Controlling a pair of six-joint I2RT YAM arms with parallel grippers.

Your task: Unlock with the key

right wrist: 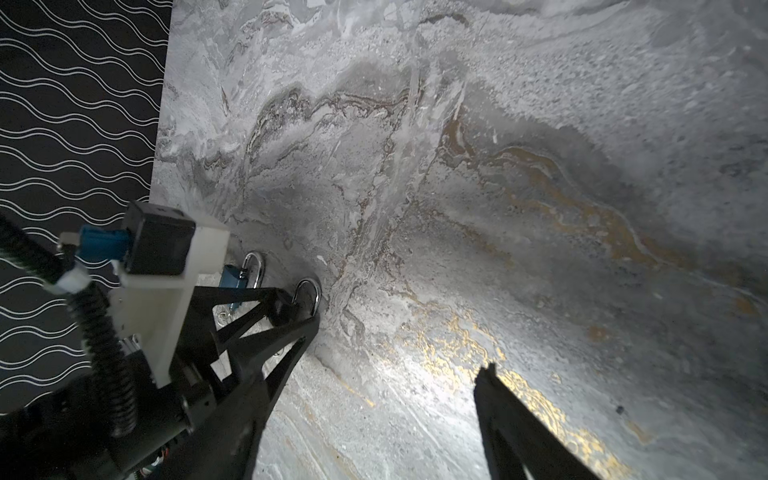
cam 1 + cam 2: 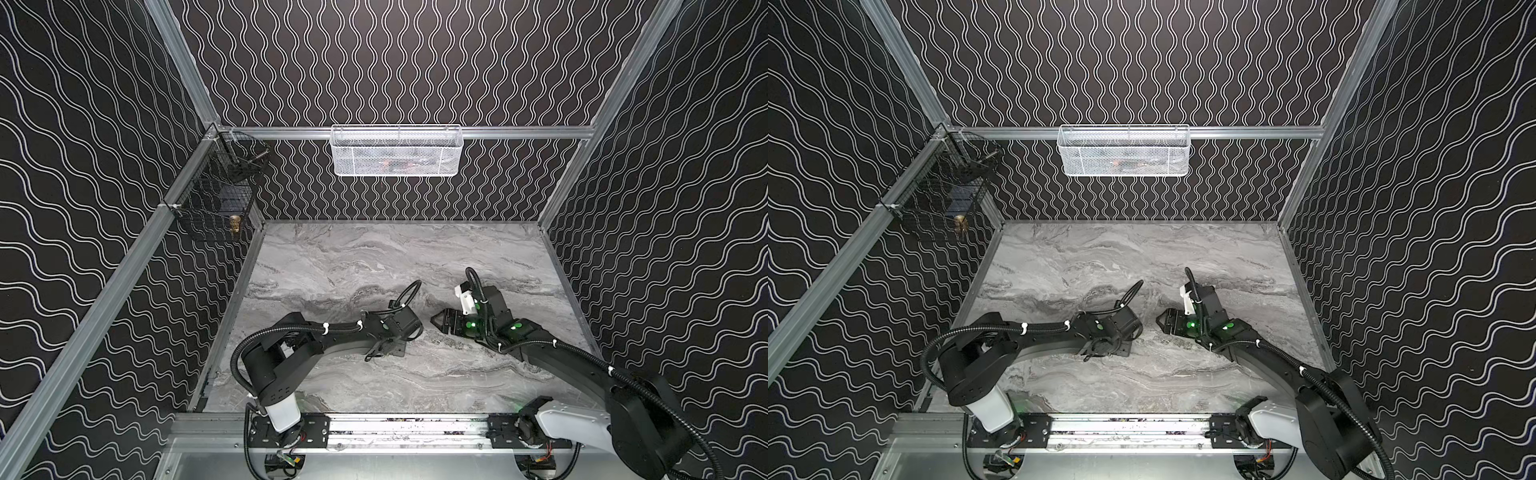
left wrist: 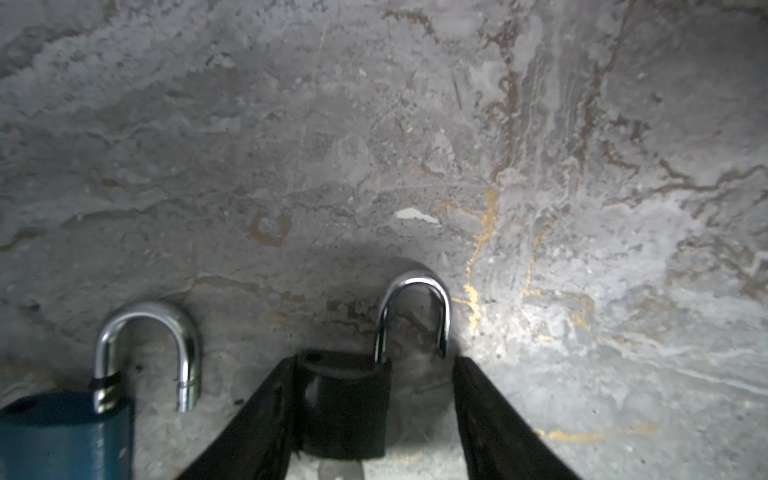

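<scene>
white mesh basket (image 2: 357, 164): hung on the back rail (image 2: 519, 132) above the counter's far edge; dark and reddish shapes are seen through the mesh but cannot be identified.
black wire basket (image 2: 199, 224): fixed to the left rail (image 2: 124, 266) by the counter's far left corner; a brass-coloured piece (image 2: 235, 223) and a dark blue block (image 2: 232, 197) are held in it.
smaller wire basket (image 2: 245, 164): mounted just behind the black wire basket, in the corner; a thin metallic piece is seen at its rim.
counter (image 2: 332, 257): grey marble pattern.
black padlock (image 3: 345, 403): laid flat near the middle of the counter, a little toward the near edge; hidden under the left arm (image 2: 340, 328) in both top views.
its look: matt black body; the chrome shackle (image 3: 415, 279) is raised, one leg seated in the body, the other free and clear of it.
blue padlock (image 3: 62, 436): laid just beside the black one, not touching; its shackle (image 3: 145, 311) is likewise raised with one leg free.
key: a small silvery rounded piece (image 3: 338, 469) is glimpsed at the black body's end opposite the shackle; whether it is the key cannot be told.
left jaws: spread around the black padlock's body; one jaw is set against it, the other is held apart from it.
right jaws: held open over bare counter just to the right of the left jaws, nothing between them.
</scene>
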